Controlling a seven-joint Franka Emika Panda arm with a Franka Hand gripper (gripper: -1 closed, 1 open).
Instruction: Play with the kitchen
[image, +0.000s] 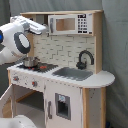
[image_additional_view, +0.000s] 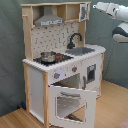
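The kitchen (image_additional_view: 62, 60) stands with its oven door (image_additional_view: 70, 102) hanging open; the gripper (image_additional_view: 96, 6) hovers by the microwave (image: 70, 23), finger state impossible to tell

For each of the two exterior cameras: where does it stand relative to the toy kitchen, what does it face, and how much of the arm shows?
First exterior view: off the sink-end corner of the kitchen, facing its front and microwave; the arm fills the first exterior view's left, above the pot.
Second exterior view: off the stove-end corner, slightly above, facing the open oven door and range hood; the arm enters at the second exterior view's upper right.
Shared: kitchen, pot, faucet, sink, arm.
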